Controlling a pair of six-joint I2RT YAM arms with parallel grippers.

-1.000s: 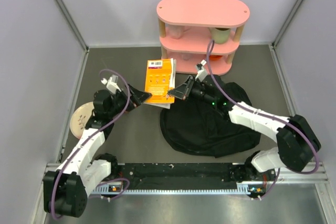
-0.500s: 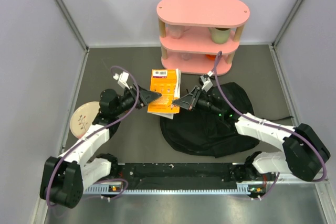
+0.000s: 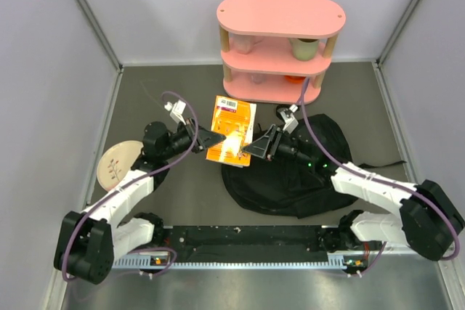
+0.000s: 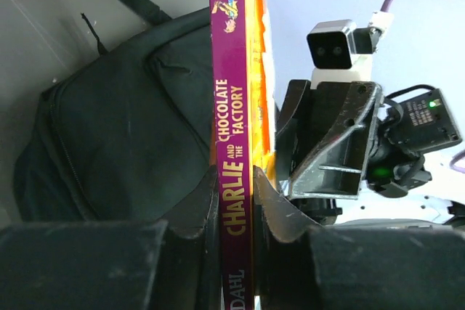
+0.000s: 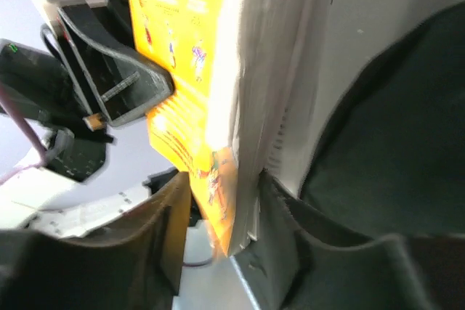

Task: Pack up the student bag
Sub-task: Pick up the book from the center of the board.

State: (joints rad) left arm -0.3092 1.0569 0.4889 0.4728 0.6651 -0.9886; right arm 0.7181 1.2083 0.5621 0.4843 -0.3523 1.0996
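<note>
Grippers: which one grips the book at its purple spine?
The left gripper: it pinches the spine of the book; the right gripper sits at the page edge.

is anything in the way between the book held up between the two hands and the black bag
Nothing visible does. The book sits between the left hand and right hand, right at the student bag's far left edge. No open mouth shows on the bag, though.

Left arm (image 3: 123, 194), right arm (image 3: 370, 185): white links, black joints, purple cables (image 5: 16, 117). Left pincer (image 3: 216, 138), right pincer (image 3: 253, 152): black.
</note>
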